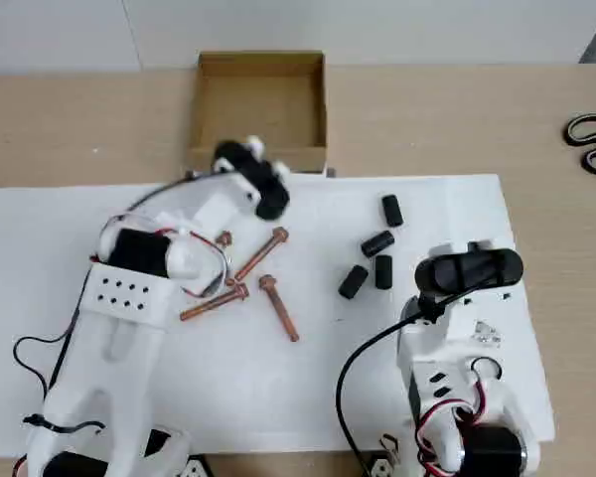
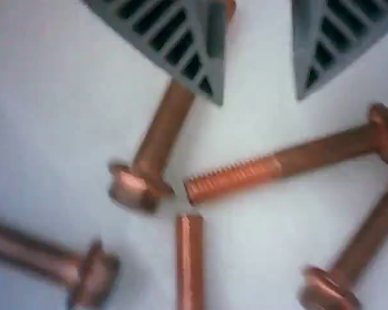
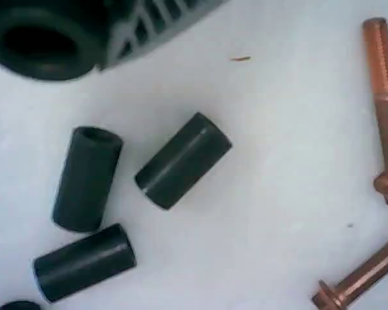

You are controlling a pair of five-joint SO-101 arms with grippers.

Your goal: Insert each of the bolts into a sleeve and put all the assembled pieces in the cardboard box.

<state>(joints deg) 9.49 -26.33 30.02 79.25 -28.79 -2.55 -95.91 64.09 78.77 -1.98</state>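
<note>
Several copper bolts (image 2: 278,165) lie close together on the white sheet (image 1: 308,397). My left gripper (image 2: 258,77) hangs open just above them, and one bolt (image 2: 152,148) runs under one of its grey fingertips (image 2: 204,71). From above, the bolts (image 1: 261,253) lie beside the left arm (image 1: 228,194). My right gripper (image 3: 110,39) is shut on a black sleeve (image 3: 39,39) with its bore facing the camera. Several loose black sleeves (image 3: 181,161) lie below it, also seen from above (image 1: 376,242). The cardboard box (image 1: 263,104) stands open at the back.
Scissors (image 1: 594,141) lie on the wooden table at the far right edge. Two bolts (image 3: 381,97) lie at the edge of the right wrist view, apart from the sleeves. The right arm (image 1: 467,270) stands near the sheet's right side.
</note>
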